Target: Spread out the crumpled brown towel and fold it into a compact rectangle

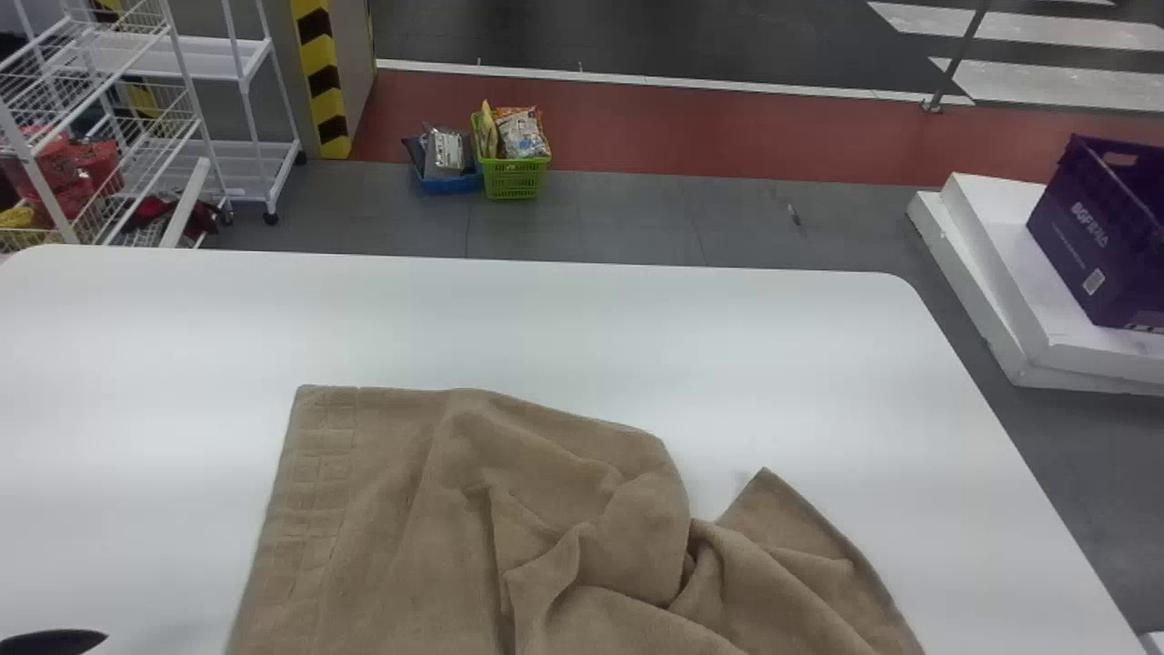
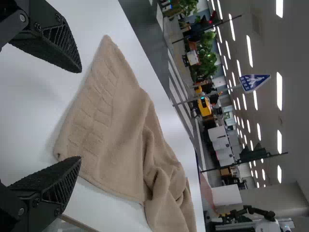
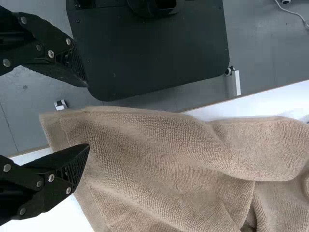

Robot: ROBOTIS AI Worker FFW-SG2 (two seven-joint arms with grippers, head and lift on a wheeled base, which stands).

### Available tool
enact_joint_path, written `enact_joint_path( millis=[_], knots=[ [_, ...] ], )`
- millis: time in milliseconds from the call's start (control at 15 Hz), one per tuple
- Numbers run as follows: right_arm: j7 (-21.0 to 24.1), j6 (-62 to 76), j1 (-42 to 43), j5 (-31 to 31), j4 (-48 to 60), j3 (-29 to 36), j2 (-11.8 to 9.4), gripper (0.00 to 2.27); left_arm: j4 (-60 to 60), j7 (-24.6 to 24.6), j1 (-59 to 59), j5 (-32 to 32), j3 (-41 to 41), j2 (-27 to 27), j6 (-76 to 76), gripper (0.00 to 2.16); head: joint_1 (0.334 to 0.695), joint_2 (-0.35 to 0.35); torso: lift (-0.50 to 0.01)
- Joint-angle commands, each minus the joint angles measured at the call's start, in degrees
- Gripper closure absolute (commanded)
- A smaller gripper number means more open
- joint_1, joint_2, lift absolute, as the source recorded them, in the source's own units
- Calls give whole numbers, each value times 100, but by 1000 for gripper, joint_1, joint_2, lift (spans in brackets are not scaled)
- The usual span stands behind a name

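The brown towel [image 1: 382,509] lies across the bottom middle of the head view, flattish with a banded border on the left, bunched into deep folds on the right. The left gripper [image 1: 55,642], lower left, is spread wide and the right gripper [image 3: 88,115] is about half open, both holding nothing. Up top, a green basket [image 1: 515,179] holds colourful bags [image 1: 523,135] beside a blue basket [image 1: 450,184] of packets [image 1: 446,152].

White surface [image 1: 582,327] with rounded corners, grey floor [image 1: 627,218], red floor strip [image 1: 727,136] beyond, white racks [image 1: 205,59] at left, long ceiling lamps [image 2: 279,91]
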State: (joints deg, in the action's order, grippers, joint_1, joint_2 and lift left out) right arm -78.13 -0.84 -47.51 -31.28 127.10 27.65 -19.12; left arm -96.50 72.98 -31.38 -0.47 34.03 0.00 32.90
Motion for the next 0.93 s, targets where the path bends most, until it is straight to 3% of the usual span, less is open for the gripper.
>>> enact_joint_path(
  millis=[0,400,867],
  knots=[
    [-19,-17,49,43,-10,-31,4,593,0,6,0,12,8,-15,1,205,695,-116,-127],
    [-19,-140,93,254,-10,92,4,1153,-35,32,-35,21,16,-15,36,205,695,-106,-127],
    [-19,-211,190,641,122,391,110,1180,-53,41,-44,29,16,-15,124,205,695,-117,-127]
  ],
)
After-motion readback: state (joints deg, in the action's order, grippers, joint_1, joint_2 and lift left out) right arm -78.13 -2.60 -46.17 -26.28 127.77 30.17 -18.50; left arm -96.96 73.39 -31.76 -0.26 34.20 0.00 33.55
